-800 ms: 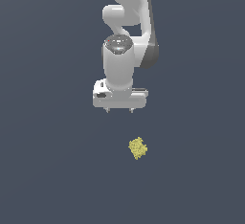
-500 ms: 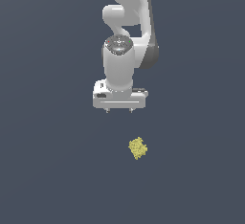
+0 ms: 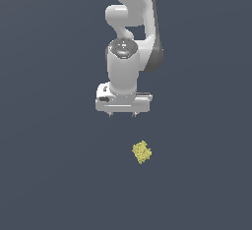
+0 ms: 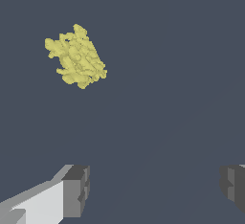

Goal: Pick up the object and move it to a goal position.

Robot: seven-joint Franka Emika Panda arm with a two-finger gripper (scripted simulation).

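Yellow lumpy object [image 3: 141, 152] on dark floor [image 3: 49, 175]

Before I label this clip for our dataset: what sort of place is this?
Likely a bare simulated test scene, not a real room: a flat, featureless dark floor, one white arm with open fingers, and a lone yellow lumpy chunk.

- The small pale-yellow lumpy chunk [image 3: 141, 152] [image 4: 75, 56] has a rough, crumbly surface of tiny bumps and pits; it looks matt, with no shine.
- The white robot arm [image 3: 132, 32] looks like smooth moulded plastic with a soft satin sheen, lighter where light falls on its rounded shells.
- The white gripper [image 3: 121, 115] [image 4: 155, 184] has smooth, flat faces; its fingertips [image 4: 76, 190] carry dull grey matt pads.
- The dark blue-grey ground [image 3: 49, 175] is flat, even and matt.
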